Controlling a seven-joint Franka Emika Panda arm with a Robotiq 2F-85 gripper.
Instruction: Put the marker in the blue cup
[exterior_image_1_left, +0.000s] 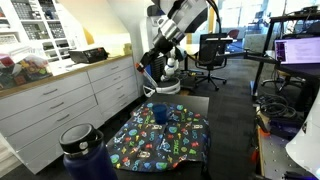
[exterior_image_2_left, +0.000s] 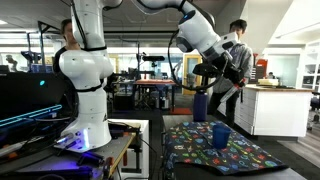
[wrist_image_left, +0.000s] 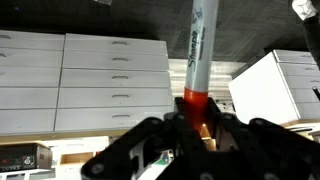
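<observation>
In the wrist view my gripper (wrist_image_left: 196, 126) is shut on a marker (wrist_image_left: 196, 55) with a grey body and a red end, which sticks out straight from the jaws. The small dark-blue cup (exterior_image_1_left: 160, 113) stands upright on a colourful patterned cloth (exterior_image_1_left: 175, 142); it also shows in an exterior view (exterior_image_2_left: 220, 135). In both exterior views my gripper (exterior_image_1_left: 149, 67) (exterior_image_2_left: 205, 72) hangs high in the air, well above the cup and off to one side. The cup is out of the wrist view.
A large dark navy bottle with a lid (exterior_image_1_left: 86, 150) (exterior_image_2_left: 200, 104) stands near the cloth. White drawer cabinets (exterior_image_1_left: 70, 100) line one side. A second white robot (exterior_image_2_left: 85, 75), office chairs (exterior_image_1_left: 212, 52) and a person (exterior_image_2_left: 237, 55) are nearby.
</observation>
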